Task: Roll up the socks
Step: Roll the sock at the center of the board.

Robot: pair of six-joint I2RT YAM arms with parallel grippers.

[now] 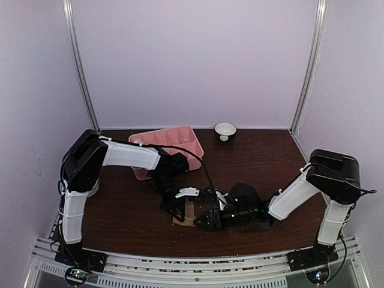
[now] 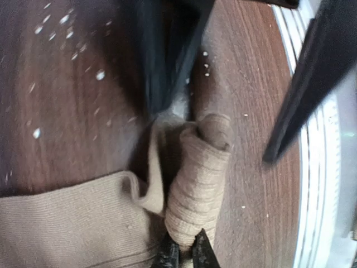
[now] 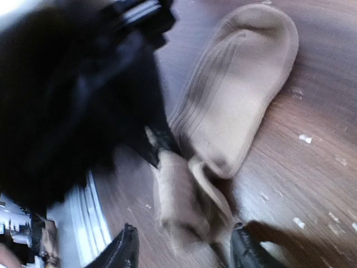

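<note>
This is a robot test cell in a lab rather than a lived-in room: plain pale panels (image 1: 198,60) wall in the back and both sides of a dark wood-grain worktop (image 1: 264,162), joined at the corners by bare metal posts (image 1: 81,66). Two white-and-black arms (image 1: 129,155) are bolted to a slotted aluminium rail (image 1: 198,264) along the near edge, with loose cables and small lit circuit boards (image 1: 77,275) at their bases. The few household things on it are a pink tray (image 1: 168,141), a small bowl (image 1: 225,131) and a tan sock (image 3: 234,95).
</note>
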